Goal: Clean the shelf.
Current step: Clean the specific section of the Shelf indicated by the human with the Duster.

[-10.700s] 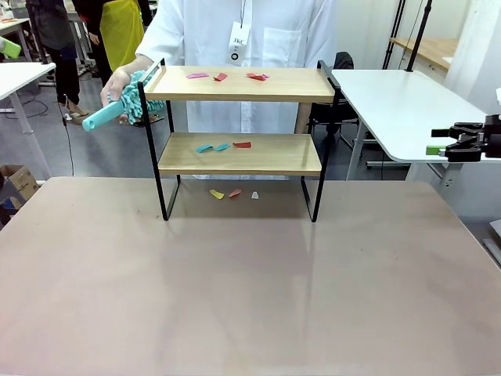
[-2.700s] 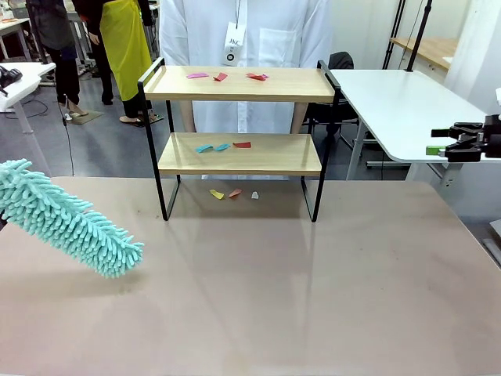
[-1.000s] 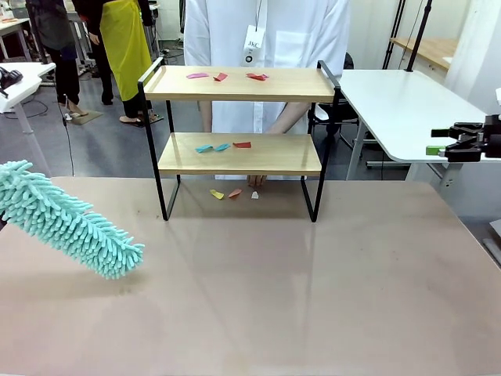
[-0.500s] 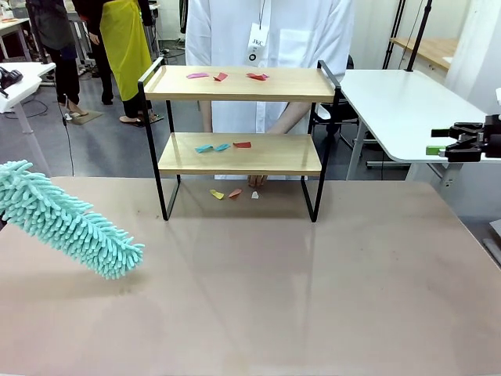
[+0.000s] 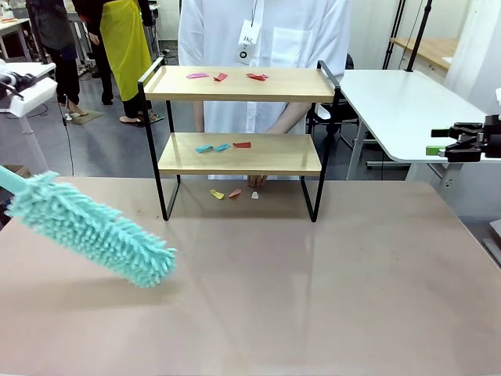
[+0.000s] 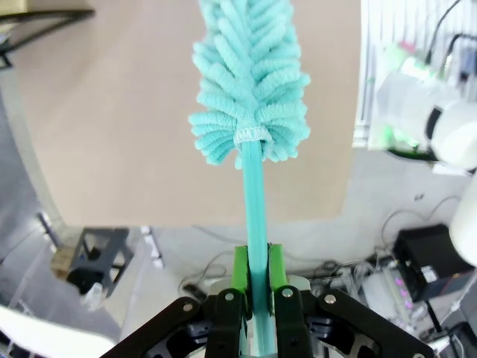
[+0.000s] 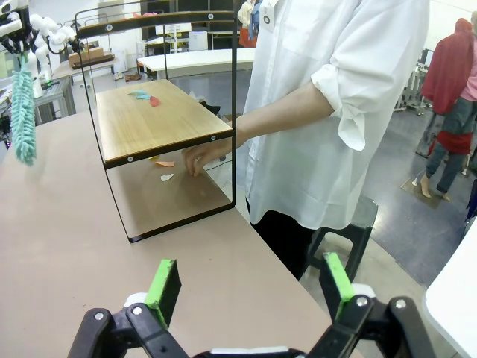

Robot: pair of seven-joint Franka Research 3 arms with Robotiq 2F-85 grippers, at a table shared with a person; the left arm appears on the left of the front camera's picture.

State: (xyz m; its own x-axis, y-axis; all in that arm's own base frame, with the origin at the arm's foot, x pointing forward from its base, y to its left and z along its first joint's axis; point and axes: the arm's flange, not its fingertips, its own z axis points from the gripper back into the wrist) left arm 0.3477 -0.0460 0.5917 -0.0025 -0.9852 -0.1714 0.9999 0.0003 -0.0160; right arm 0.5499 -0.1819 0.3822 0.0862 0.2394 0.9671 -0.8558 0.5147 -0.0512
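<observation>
Teal duster (image 5: 92, 229) lower left, shelf (image 5: 290, 84) upper centre.
The left gripper (image 6: 253, 262) clamps the duster's handle; the right gripper (image 7: 252, 285) stands wide apart.

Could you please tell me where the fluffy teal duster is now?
In the front view, the fluffy teal duster hangs over the brown table's left side, nearer the robot than the two-tier wooden shelf, its handle clamped in the left gripper.
</observation>
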